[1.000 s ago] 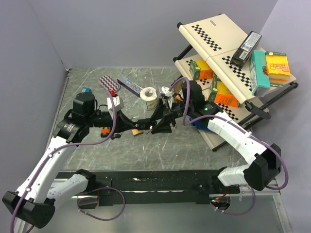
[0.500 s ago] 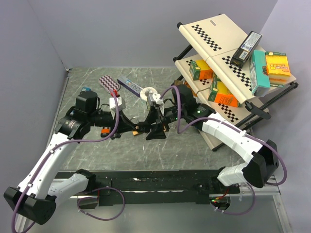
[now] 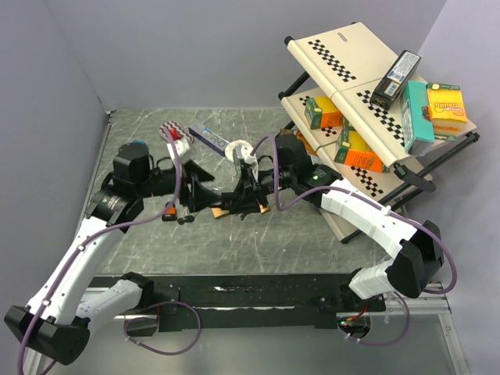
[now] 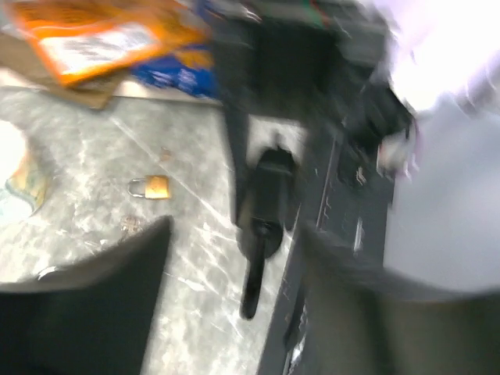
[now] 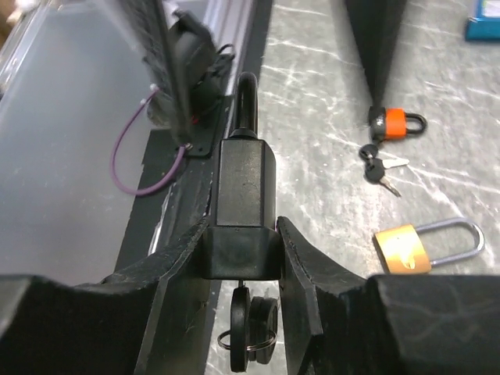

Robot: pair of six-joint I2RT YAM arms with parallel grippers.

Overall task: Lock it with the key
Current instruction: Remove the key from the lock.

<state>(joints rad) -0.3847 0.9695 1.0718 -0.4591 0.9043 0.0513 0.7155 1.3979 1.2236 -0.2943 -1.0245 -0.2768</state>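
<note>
The black padlock (image 5: 246, 207) sits at the lower centre of the right wrist view, clamped by its sides between the two fingers of the right tool (image 5: 244, 234) and held up off the tabletop. It is a squarish matte block. Its shackle (image 5: 247, 105) points up the frame and is seen edge-on, so I can't tell whether it is latched. A black-headed key (image 5: 251, 324) on a thin wire ring sticks out of the near end. From the left wrist it is only a dark blur mid-frame.
</note>
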